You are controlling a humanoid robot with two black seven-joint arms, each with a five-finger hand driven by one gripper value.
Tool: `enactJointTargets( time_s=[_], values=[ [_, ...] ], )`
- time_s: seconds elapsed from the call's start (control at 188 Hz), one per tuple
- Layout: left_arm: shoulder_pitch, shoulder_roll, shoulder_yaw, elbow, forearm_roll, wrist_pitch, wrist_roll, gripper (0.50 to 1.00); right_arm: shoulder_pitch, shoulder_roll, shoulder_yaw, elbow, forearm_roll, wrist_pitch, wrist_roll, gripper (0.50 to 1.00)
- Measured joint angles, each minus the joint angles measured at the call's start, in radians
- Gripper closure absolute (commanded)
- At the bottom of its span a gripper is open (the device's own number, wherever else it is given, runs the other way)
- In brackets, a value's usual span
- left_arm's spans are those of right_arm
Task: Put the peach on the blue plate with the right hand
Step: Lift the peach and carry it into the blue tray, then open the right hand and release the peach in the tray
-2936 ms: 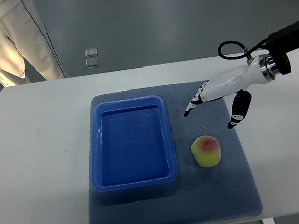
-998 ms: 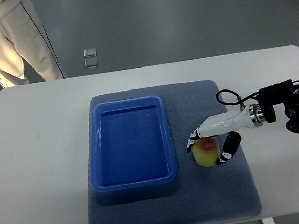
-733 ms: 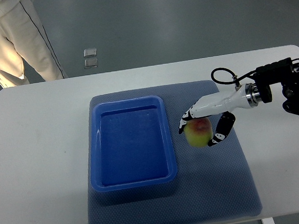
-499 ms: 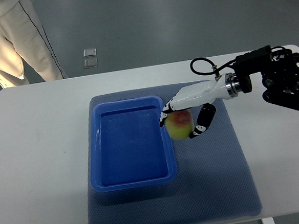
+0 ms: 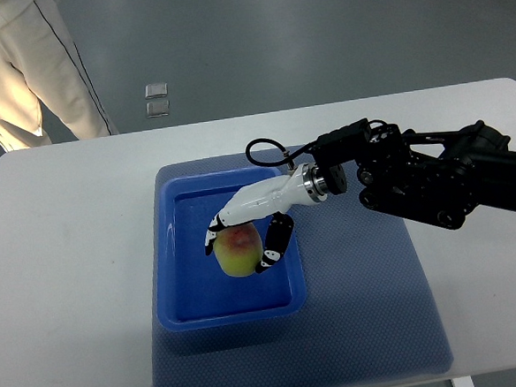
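Yellow-green round peach (image 5: 237,252) with a red blush turned up toward the camera, held over the middle of the rectangular blue plastic plate (image 5: 185,313); roughly ball-shaped, so no clear long axis. Clasped by the white, black-tipped right hand (image 5: 243,233), fingers (image 5: 272,243) curled around both sides. Grey woven mat (image 5: 373,318) beneath, on the white table (image 5: 61,287).

A: Surface?
B: White table (image 5: 77,259).
A: What's on it?
B: Grey-blue mat (image 5: 372,301), centre, reaching the near edge. Blue plate (image 5: 169,253) sits on the mat's left half.
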Motion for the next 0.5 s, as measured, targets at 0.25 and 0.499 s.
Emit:
enactJointTargets(
  time_s=[0.25,0.499],
  values=[
    [0.000,0.000,0.000,0.000,0.000,0.000,0.000,0.500,-0.037,0.048,0.001,-0.042,-0.002,-0.017,-0.029,0.642],
    [0.000,0.000,0.000,0.000,0.000,0.000,0.001,0.500,-0.045,0.053,0.003,-0.045,0.001,-0.026,-0.030,0.572]
  ],
)
